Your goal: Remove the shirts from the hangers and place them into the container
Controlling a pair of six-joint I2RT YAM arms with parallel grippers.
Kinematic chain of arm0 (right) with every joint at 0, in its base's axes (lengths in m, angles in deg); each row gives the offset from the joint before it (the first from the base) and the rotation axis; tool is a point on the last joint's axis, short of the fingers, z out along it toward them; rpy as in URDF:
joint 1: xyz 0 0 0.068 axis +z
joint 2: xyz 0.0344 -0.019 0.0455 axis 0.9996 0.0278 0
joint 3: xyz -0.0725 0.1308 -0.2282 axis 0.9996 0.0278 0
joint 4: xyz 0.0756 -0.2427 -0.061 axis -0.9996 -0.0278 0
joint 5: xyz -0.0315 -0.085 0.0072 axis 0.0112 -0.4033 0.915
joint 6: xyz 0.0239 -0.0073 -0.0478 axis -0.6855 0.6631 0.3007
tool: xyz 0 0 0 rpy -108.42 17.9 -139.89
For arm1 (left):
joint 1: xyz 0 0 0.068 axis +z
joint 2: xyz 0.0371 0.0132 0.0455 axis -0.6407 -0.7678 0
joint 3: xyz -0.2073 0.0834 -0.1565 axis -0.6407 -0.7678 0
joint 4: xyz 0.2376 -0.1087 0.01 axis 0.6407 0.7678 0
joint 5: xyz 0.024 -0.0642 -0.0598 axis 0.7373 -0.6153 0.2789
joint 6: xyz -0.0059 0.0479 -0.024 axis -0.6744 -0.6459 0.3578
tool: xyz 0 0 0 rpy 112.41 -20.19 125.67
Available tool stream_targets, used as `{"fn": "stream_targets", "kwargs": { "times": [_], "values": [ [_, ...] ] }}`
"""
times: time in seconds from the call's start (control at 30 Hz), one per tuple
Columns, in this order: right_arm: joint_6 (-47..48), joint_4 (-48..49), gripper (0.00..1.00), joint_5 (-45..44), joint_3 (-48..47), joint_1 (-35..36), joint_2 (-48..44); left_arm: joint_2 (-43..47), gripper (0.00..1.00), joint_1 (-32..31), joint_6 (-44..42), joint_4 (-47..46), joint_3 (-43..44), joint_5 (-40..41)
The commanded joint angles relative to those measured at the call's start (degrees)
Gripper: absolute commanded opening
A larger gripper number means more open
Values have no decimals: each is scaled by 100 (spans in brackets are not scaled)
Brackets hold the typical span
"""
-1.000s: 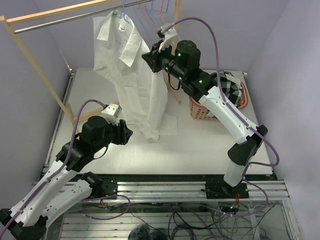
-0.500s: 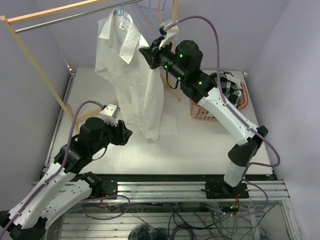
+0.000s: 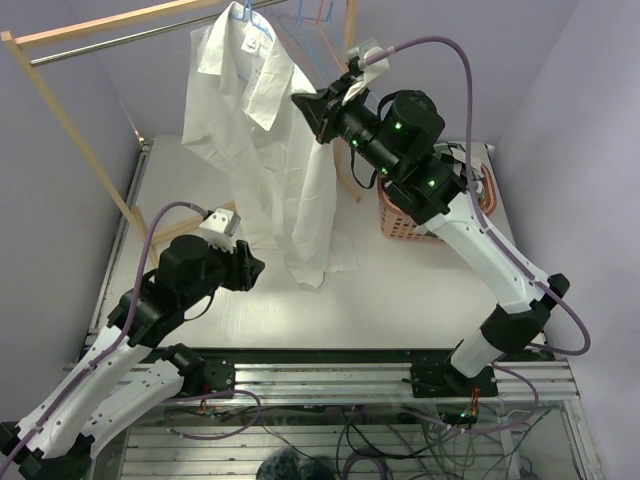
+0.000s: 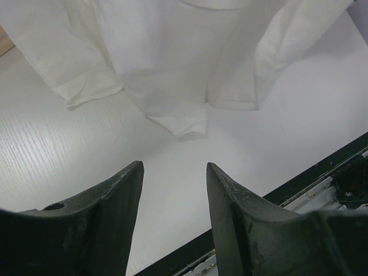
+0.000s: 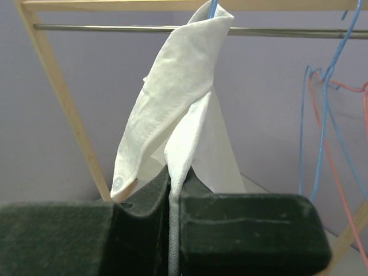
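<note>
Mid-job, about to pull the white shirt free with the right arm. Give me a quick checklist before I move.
1. Right tool grip on white shirt: ok, shut on the shoulder beside the collar.
2. Shirt off light blue hanger: not ok, collar hangs on it.
3. Left tool clear: ok, open, empty, low near the hem.
4. Room in pink basket: cannot tell, right arm covers it.
5. Hem off the table: ok, it hangs free.

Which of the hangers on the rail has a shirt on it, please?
The leftmost light blue hanger, whose hook pokes out above the collar of the white shirt. The other blue and pink hangers beside it hang bare.
</note>
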Motion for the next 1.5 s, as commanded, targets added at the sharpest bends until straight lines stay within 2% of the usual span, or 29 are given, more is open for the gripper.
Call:
{"fn": "stream_targets", "kwargs": {
  "times": [0.0,0.23,0.43,0.67,0.87,1.1,1.47],
  "values": [
    [87,207,0,-15,297,69,-444,40,60,-49,17,15,113,55],
    [-152,-351,0,137,1688,121,-1690,657,70,-50,-46,0,133,216],
    [-520,-1480,0,427,2582,164,-2430,1412,78,-47,-191,-52,127,568],
    [-862,-1545,0,1087,3818,175,-3523,1638,82,-45,-562,-247,162,673],
    [-1015,-1806,0,1451,3926,169,-3972,1290,83,-47,-852,-559,122,450],
    [-1122,-2047,0,1859,3749,176,-4050,493,81,-42,-1013,-520,347,371],
    [-939,-2660,0,1544,3812,169,-4353,607,80,-46,-1291,-368,624,785]
  ]
}}
